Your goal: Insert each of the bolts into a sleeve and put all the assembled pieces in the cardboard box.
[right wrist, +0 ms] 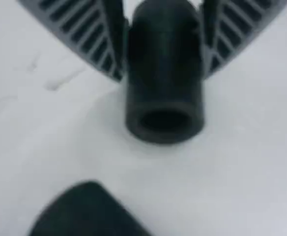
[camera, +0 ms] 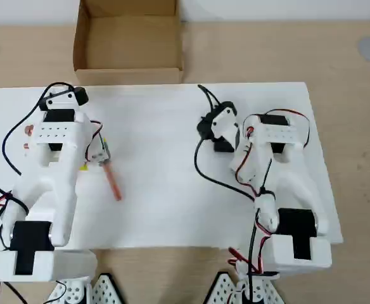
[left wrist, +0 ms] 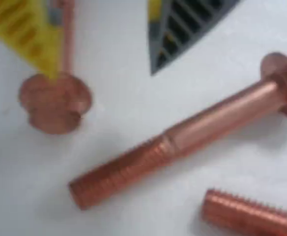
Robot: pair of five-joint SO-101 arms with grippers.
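Three copper bolts lie on the white sheet under my left gripper (left wrist: 103, 73). A long one (left wrist: 183, 137) lies diagonally, a second (left wrist: 55, 103) shows its flanged head beside the yellow finger (left wrist: 30, 34), and the threaded end of a third (left wrist: 251, 216) shows nearby. The left gripper is open, with nothing between its fingers. In the high view it (camera: 101, 155) hangs just above a bolt (camera: 112, 180). My right gripper (right wrist: 163, 73) is shut on a black sleeve (right wrist: 164, 103), low over the sheet. A second black sleeve (right wrist: 84, 211) lies close by.
The open cardboard box (camera: 128, 38) stands beyond the far edge of the white sheet (camera: 172, 190), nearer the left arm. Cables trail beside both arms. The right gripper (camera: 213, 130) sits near the sheet's middle right.
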